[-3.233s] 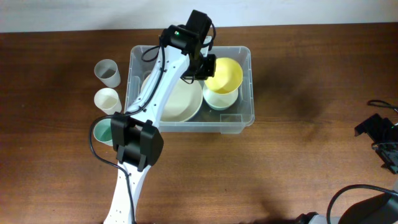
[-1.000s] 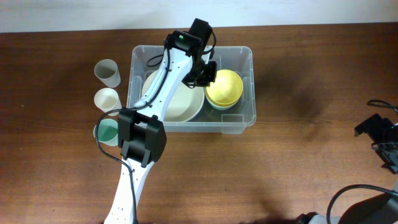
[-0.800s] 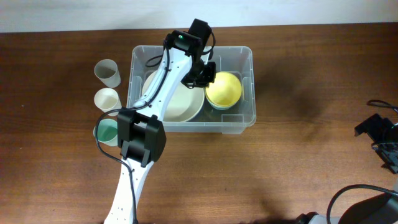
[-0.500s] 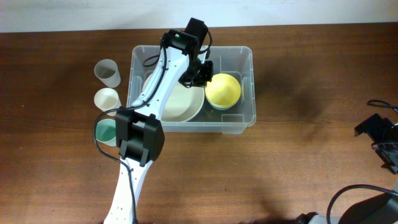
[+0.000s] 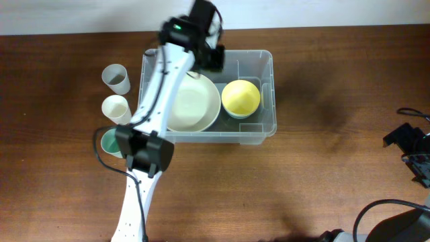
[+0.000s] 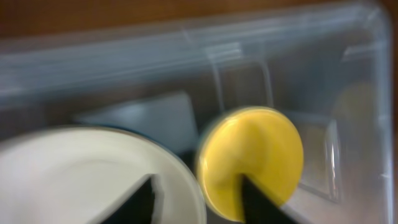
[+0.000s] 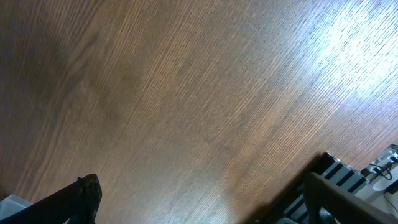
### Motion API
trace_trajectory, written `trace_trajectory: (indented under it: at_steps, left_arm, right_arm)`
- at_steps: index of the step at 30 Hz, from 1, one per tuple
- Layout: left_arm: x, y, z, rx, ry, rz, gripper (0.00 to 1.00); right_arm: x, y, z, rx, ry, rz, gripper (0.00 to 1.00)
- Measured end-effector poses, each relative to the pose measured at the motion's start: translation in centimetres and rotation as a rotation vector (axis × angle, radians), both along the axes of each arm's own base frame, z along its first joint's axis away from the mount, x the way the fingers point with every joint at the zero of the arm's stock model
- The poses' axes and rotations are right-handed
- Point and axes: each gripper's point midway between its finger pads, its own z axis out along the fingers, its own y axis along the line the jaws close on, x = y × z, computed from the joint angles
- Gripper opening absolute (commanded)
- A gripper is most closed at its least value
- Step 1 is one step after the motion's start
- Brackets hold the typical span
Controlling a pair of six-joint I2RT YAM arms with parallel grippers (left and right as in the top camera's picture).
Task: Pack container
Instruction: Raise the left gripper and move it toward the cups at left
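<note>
The container (image 5: 269, 81) is a clear plastic tub at the back middle of the table. Inside it lie a cream plate (image 5: 193, 106) on the left and a yellow bowl (image 5: 241, 97), open side up, on a pale green bowl (image 5: 234, 115). My left gripper (image 5: 211, 56) hovers over the tub's back edge, open and empty. In the left wrist view the left gripper (image 6: 198, 202) looks down on the yellow bowl (image 6: 252, 158), the plate (image 6: 81, 174) and the tub wall (image 6: 186, 56). My right gripper (image 5: 410, 144) stands open at the far right, over bare wood (image 7: 205, 205).
Left of the tub stand a translucent cup (image 5: 116, 78), a cream cup (image 5: 115, 107) and a teal cup (image 5: 110, 142) partly behind the left arm. The table's back edge runs just behind the tub.
My left gripper opened off the yellow bowl, left it on the green bowl, and rose back toward the tub's far left edge. The right arm has not moved.
</note>
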Motion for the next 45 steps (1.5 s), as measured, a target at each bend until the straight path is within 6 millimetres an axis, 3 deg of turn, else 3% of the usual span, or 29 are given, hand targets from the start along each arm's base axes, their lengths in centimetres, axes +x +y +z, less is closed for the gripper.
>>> trace_trajectory:
  at_steps: [2,7,10,14,19,25,29,38,42,45]
  left_arm:
    - [0.9,2.6,3.0,0.023,-0.078,0.052,0.99]
    - [0.7,12.8,7.8,0.112,-0.145,0.283,0.99]
    - [0.3,18.8,8.7,0.137,-0.129,0.415,0.99]
    - [0.3,25.4,8.6,0.141,-0.115,0.551,1.00]
    - [-0.4,30.6,5.9,0.161,-0.015,0.652,0.99]
    - [-0.9,33.6,0.7,0.181,0.135,0.706,0.99]
    - [-0.1,34.6,-1.7,0.183,0.152,0.720,0.99]
    - [0.6,34.6,-6.5,0.187,0.200,0.712,0.99]
    - [-0.3,34.4,-9.4,0.196,0.265,0.706,0.99]
    - [-0.3,34.4,-10.4,0.198,0.275,0.705,0.99]
  right_arm:
    - [0.0,0.0,0.0,-0.001,0.000,0.000,0.99]
    - [0.0,0.0,0.0,0.000,0.000,0.000,0.99]
    - [0.0,0.0,0.0,0.000,0.000,0.000,0.99]
    - [0.0,0.0,0.0,0.000,0.000,0.000,0.99]
    - [0.0,0.0,0.0,0.000,0.000,0.000,0.99]
    - [0.0,0.0,0.0,0.000,0.000,0.000,0.99]
    - [0.0,0.0,0.0,0.000,0.000,0.000,0.99]
    - [0.0,0.0,0.0,0.000,0.000,0.000,0.99]
    - [0.0,0.0,0.0,0.000,0.000,0.000,0.99]
    - [0.0,0.0,0.0,0.000,0.000,0.000,0.99]
